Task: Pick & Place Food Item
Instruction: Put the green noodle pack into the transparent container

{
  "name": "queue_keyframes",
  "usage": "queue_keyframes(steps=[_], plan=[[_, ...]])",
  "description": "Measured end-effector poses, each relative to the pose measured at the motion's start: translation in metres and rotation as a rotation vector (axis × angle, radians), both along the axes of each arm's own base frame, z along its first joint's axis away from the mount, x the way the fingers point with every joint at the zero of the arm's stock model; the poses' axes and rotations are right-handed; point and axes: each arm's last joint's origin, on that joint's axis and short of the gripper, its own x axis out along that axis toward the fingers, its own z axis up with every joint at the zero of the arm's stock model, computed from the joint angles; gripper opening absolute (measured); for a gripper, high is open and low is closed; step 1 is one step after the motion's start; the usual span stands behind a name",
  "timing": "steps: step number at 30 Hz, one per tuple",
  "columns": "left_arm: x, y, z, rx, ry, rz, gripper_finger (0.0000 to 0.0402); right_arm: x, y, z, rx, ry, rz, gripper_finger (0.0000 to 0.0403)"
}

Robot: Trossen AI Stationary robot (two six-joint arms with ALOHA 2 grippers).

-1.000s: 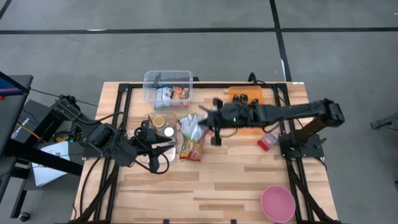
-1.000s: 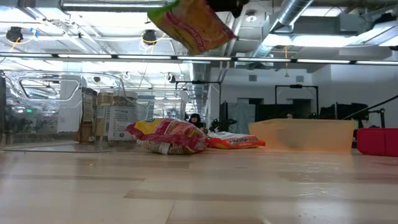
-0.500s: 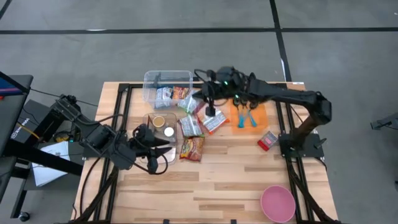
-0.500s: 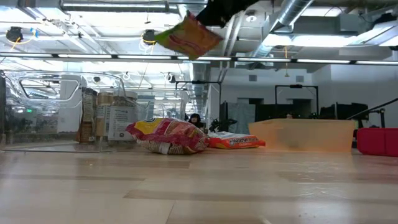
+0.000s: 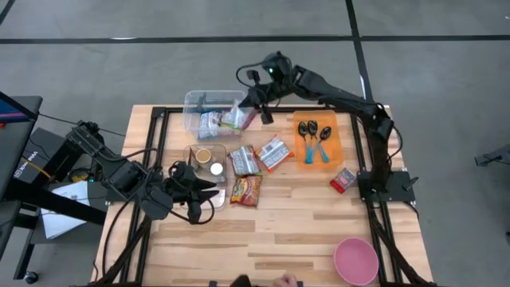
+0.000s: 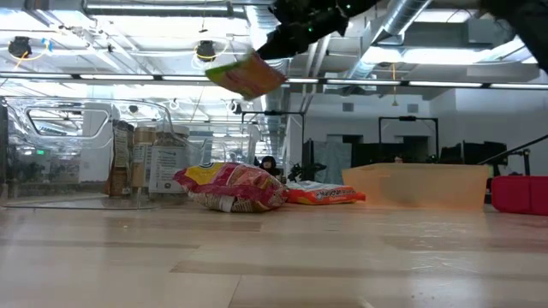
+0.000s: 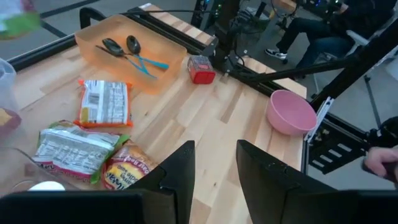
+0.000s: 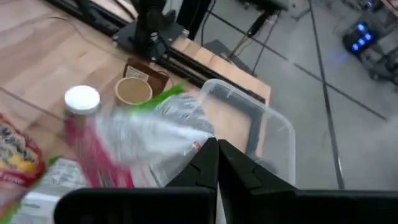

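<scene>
We carry a snack packet over a storage bin on a wooden table.

Our extended right arm holds its right gripper (image 5: 256, 105) clamped on a crinkly green-and-red snack packet (image 5: 237, 118), which hangs just below the fingertips, above the clear plastic bin (image 5: 194, 102) where packets already lie, seemingly ready for release. Our left gripper (image 5: 209, 185) waits near the jars, fingers slightly apart, holding nothing.

Bright overhead light, motion-blurred wrist view.
</scene>
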Motion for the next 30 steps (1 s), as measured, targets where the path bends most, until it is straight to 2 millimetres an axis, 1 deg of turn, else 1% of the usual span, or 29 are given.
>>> queue_keyframes(steps=[5, 9, 13, 16, 19, 21, 27, 30], plan=[[-0.003, 0.002, -0.005, 0.045, 0.056, 0.0, 0.0112, 0.003, -0.029, 0.004, -0.028, -0.047, 0.032, 0.0], [-0.004, 0.004, -0.006, 0.054, 0.072, 0.005, 0.0112, 0.01, -0.041, 0.009, -0.078, -0.086, 0.065, 0.0], [-0.004, 0.004, -0.006, 0.058, 0.067, 0.017, 0.0112, 0.022, -0.05, 0.0, -0.075, -0.108, 0.103, 0.0], [-0.004, 0.006, -0.006, 0.078, 0.045, 0.068, 0.0112, 0.031, -0.057, -0.009, -0.088, -0.121, 0.144, 0.0], [-0.003, 0.01, -0.004, 0.08, 0.001, 0.147, 0.0112, 0.033, -0.066, -0.018, -0.087, -0.114, 0.185, 0.0], [-0.003, 0.013, -0.003, 0.057, -0.022, 0.191, 0.0112, 0.032, -0.072, -0.024, -0.107, -0.113, 0.19, 0.0], [0.001, 0.02, -0.003, 0.015, -0.042, 0.245, 0.0112, 0.021, -0.093, -0.031, -0.156, -0.123, 0.219, 0.0], [0.003, 0.023, -0.003, -0.021, -0.051, 0.273, 0.0112, 0.023, -0.096, -0.036, -0.203, -0.136, 0.24, 0.0]])
